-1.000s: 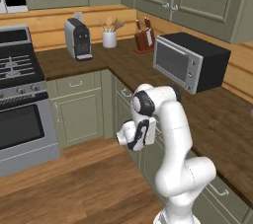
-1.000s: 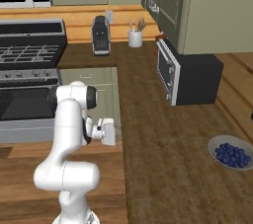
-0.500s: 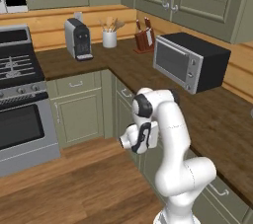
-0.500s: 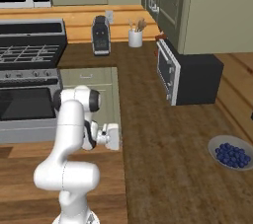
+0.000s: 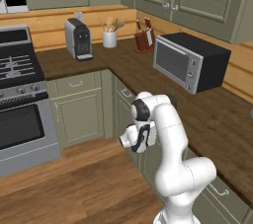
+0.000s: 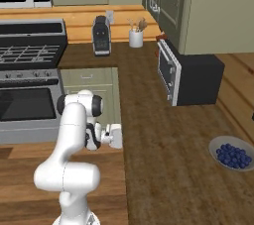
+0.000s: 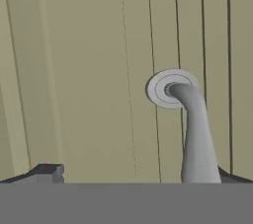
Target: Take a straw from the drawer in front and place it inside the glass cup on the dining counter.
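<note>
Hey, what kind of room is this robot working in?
A home kitchen, rendered rather than real. A stove stands at the left, a coffee machine, knife block and microwave stand on dark wooden counters, and sage-green cabinets run above and below them.

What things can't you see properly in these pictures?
- Straw: nothing tells where it is; the drawer front is shut in the hand view.
- Drawer handle: its lower end is hidden behind the grey band of the gripper at the bottom of the hand view.
- Gripper: in the left base view the white arm hides its fingertips.
- Utensils in the white holder: too small to tell apart.
</note>
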Controlling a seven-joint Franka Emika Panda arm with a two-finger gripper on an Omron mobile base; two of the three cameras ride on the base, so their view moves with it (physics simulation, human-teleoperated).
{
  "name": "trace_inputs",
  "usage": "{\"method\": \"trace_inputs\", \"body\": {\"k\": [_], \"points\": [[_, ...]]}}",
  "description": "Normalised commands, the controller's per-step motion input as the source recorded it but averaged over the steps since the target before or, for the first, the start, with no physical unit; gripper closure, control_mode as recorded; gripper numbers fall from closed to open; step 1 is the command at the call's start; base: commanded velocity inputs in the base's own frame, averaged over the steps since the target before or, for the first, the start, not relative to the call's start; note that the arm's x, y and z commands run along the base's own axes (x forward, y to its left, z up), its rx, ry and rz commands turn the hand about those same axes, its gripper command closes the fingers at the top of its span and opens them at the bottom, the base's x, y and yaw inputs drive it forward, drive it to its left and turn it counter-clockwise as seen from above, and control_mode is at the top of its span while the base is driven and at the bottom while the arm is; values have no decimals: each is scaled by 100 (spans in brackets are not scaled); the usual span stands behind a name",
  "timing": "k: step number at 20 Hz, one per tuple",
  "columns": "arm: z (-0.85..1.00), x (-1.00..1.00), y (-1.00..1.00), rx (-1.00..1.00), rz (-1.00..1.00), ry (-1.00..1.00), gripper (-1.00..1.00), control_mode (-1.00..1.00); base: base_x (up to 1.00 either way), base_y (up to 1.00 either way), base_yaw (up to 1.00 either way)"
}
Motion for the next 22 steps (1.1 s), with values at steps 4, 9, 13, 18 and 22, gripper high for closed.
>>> {"method": "trace_inputs", "body": {"k": [4, 9, 13, 18, 22], "points": [[-21, 38, 0, 0, 4, -5, -100, -100, 0, 0, 0], [-7, 0, 0, 0, 3, -7, 100, -100, 0, 0, 0], [0, -1, 3, 0, 3, -8, 100, -100, 0, 0, 0], [0, -14, 48, 0, 2, -5, 100, -100, 0, 0, 0], [0, -20, 94, 0, 0, -1, 100, -100, 0, 0, 0]]}}
